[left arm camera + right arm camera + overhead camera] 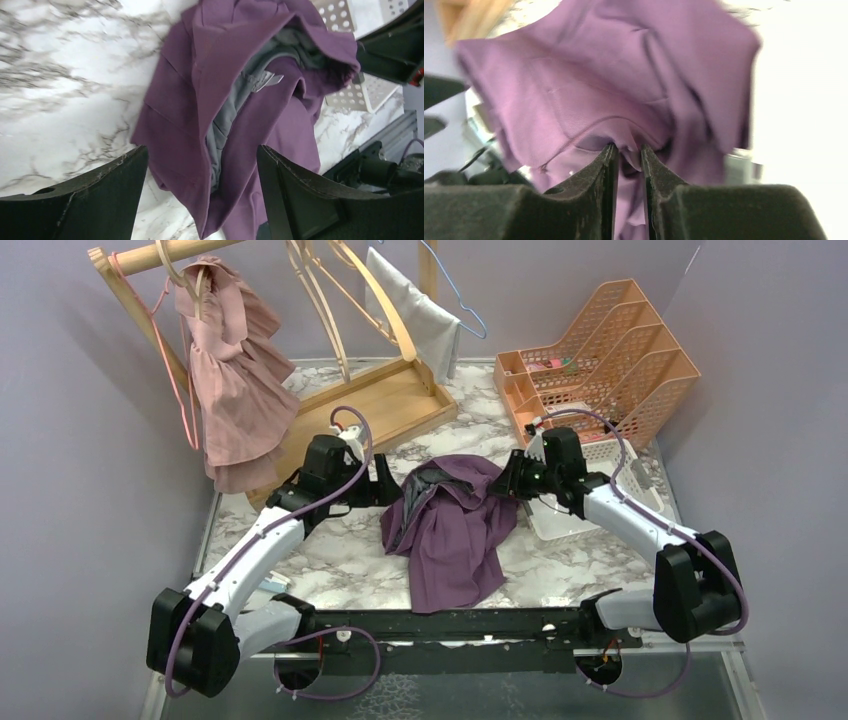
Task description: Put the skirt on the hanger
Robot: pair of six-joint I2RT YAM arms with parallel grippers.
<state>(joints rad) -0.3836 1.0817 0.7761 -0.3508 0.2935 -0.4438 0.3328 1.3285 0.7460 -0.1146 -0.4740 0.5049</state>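
Note:
The purple skirt (pixel 450 525) with a grey lining lies crumpled on the marble table (pixel 560 565) between both arms. My left gripper (pixel 392 485) is at its left edge and stands wide open over the fabric (pixel 240 100), with cloth below the gap between the fingers (pixel 201 149). At the skirt's raised right edge is my right gripper (pixel 507 480). Its jaws (pixel 628 147) are a narrow gap apart, and a fold of skirt (pixel 614 85) is pinched between them. Bare wooden hangers (pixel 330 300) hang on the wooden rack (pixel 385 405) at the back.
A pink dress (pixel 230 370) hangs at the rack's left end and a grey cloth (pixel 420 310) at its right, beside a blue wire hanger (pixel 462 302). An orange file tray (pixel 600 355) stands back right, with a white perforated basket (pixel 590 515) under the right arm.

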